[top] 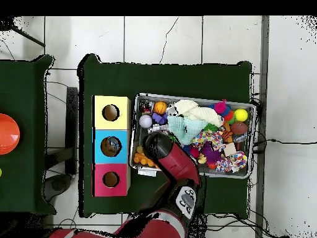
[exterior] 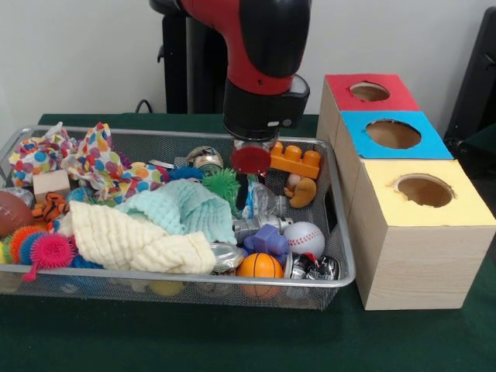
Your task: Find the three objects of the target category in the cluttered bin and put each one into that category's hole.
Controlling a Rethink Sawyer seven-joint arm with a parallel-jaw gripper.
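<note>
Wire mesh bin packed with toys and cloth: orange mini basketball at front edge, white baseball just beside it, brown football at one end, yellow ball in overhead view. Also cream cloth, mint cloth, polka-dot fabric, green spiky ball, orange toy brick, purple block, pink spiky ball. Beside the bin, three wooden boxes in a row, each with a round hole on top: red box, blue box, yellow box. All on dark green table; white wall behind, tiled floor in overhead. My arm comes straight down over the bin's far side, near the box end. My tool hangs just above the clutter beside the orange brick, a red round thing at its tip; can't tell if it's open or closed.
</note>
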